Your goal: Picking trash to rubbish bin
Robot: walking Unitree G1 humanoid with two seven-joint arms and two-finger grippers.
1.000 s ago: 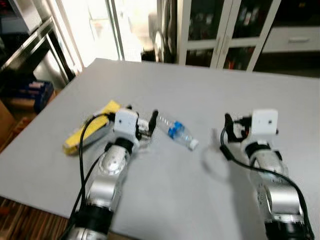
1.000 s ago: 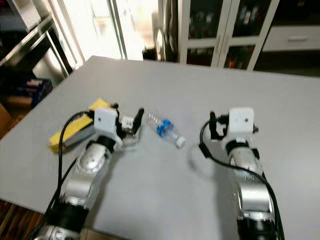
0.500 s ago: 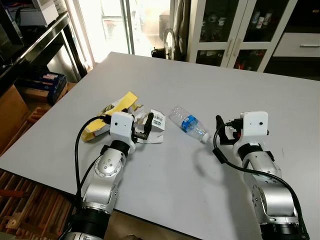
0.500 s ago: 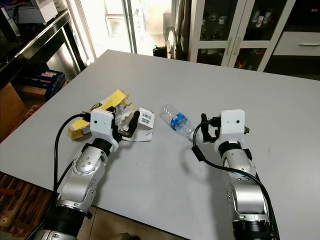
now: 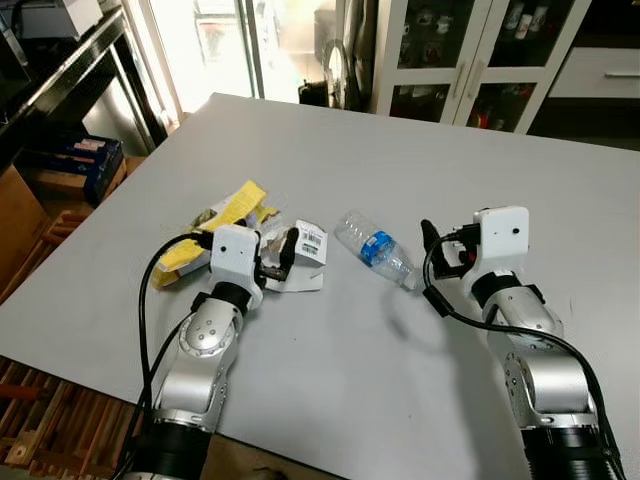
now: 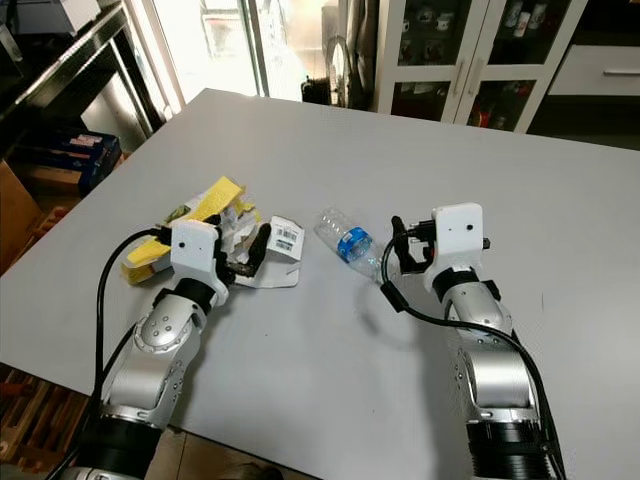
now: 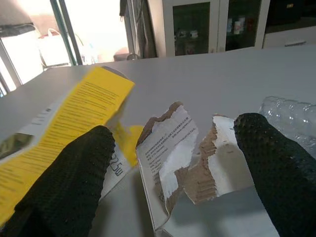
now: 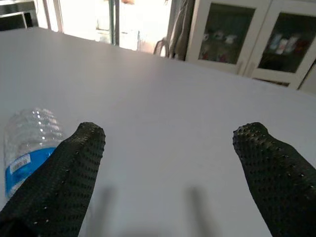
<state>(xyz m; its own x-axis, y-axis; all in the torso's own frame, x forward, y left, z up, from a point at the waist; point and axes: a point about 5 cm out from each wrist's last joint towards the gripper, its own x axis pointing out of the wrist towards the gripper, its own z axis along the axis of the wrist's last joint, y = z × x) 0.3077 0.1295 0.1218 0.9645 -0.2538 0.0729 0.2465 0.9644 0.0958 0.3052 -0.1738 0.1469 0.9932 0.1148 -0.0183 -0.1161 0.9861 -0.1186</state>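
On the grey table (image 5: 400,150) lie a yellow leaflet pack (image 5: 215,222), a torn white cardboard box (image 5: 305,250) with a barcode, and a clear plastic bottle (image 5: 378,250) with a blue label. My left gripper (image 7: 175,133) is open low over the table, its fingers either side of the torn box (image 7: 173,148), with the yellow pack (image 7: 74,113) just beside it. My right gripper (image 8: 170,131) is open too, hovering just right of the bottle's cap end; the bottle (image 8: 27,138) lies outside one finger, and nothing is between the fingers.
Glass-door cabinets (image 5: 450,50) stand beyond the far table edge. A dark shelf unit (image 5: 60,90) and boxes (image 5: 20,220) on the floor are at the left. The near table edge runs below my arms, with a slatted wooden rack and pale tiled floor (image 5: 40,420) under it.
The whole view has shifted and sharpened, so the camera moved. Both grippers have moved some way over the table, still beside the torn box and the bottle, the right one slightly nearer the cap.
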